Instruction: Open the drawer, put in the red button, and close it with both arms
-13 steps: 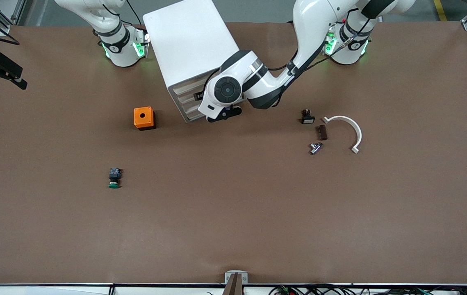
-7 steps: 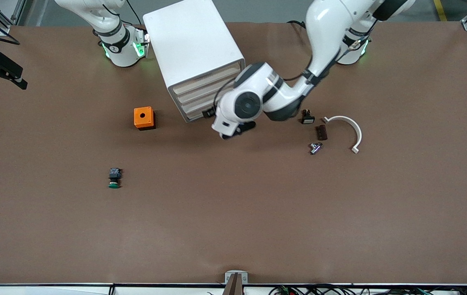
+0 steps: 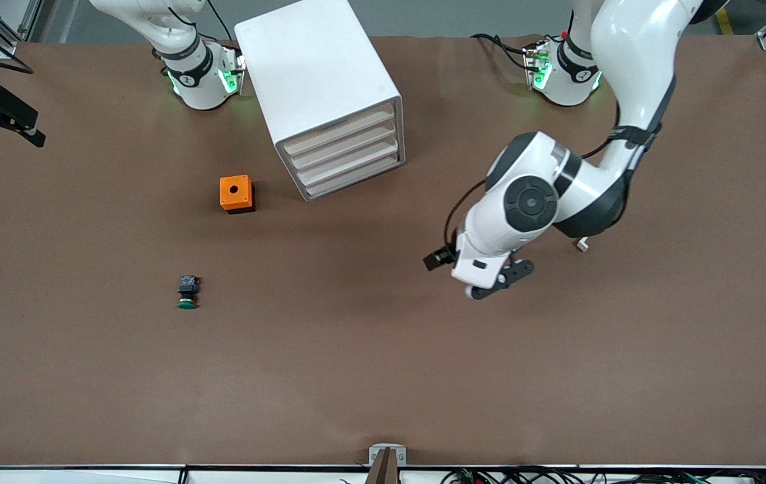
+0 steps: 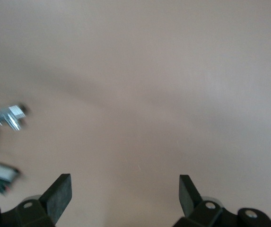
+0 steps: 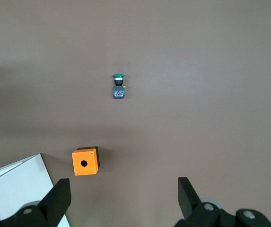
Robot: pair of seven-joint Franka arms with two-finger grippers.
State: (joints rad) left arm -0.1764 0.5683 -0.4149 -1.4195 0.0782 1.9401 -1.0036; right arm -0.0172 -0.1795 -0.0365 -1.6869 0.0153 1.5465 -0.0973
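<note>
With its fingers spread wide and nothing between them, the left gripper [image 4: 125, 191] hangs over bare table [image 3: 356, 376]; its wrist view alone shows small blurred parts [image 4: 5, 116] nearby. The right gripper [image 5: 125, 196], jaws likewise spread and empty, shows in its own wrist view and at the edge of the front view, above the orange box [image 5: 84, 161], green button [image 5: 118, 84] and drawer cabinet [image 3: 319, 94], whose drawers are all closed. The left wrist view shows the red button.
</note>
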